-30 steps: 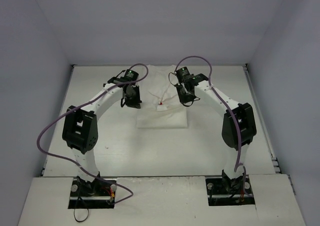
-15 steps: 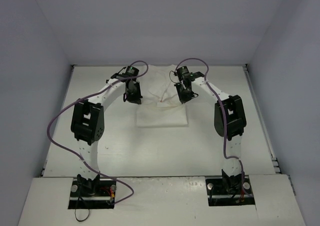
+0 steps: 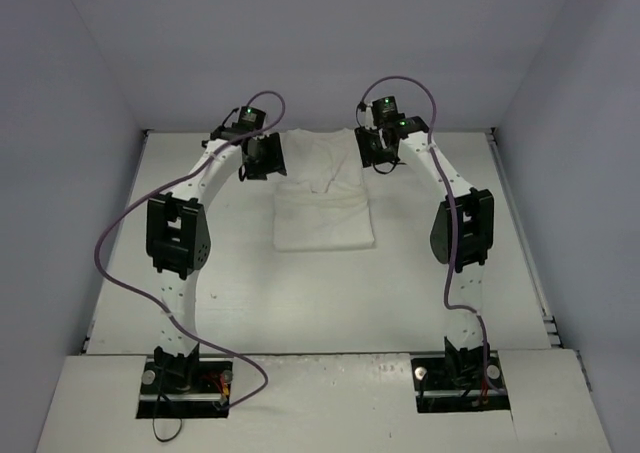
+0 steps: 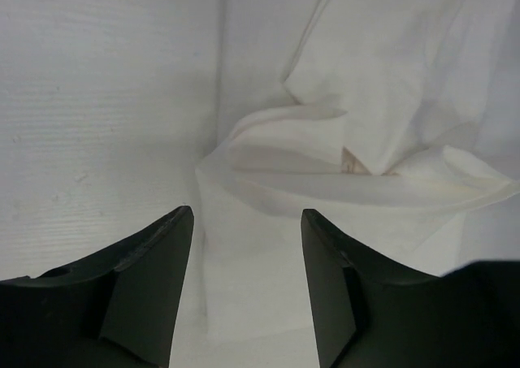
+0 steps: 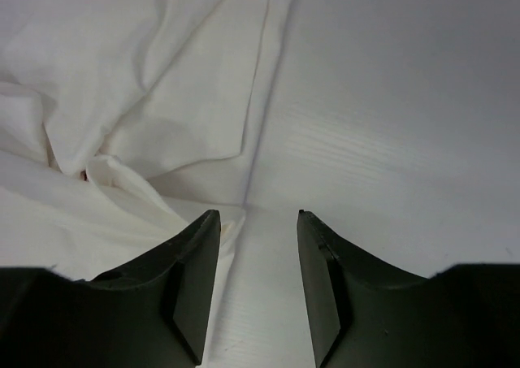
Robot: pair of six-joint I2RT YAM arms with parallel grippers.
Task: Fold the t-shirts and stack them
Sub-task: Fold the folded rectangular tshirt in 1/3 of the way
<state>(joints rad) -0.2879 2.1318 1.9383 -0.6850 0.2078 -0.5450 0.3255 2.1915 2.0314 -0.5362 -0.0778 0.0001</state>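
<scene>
T-shirt [image 3: 322, 213] on table [image 3: 330, 303] between left gripper [image 4: 244, 214] and right gripper [image 5: 258, 215], both spread and empty

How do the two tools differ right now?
The left tool is at the left side of the shirt, the right tool at its right side. Cloth fills the gap of the left tool; the right tool's gap shows mostly bare table. Both are open and hold nothing.

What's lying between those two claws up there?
The white t-shirt: its rumpled far part spans between the left gripper and right gripper, seen from the top camera.
</scene>
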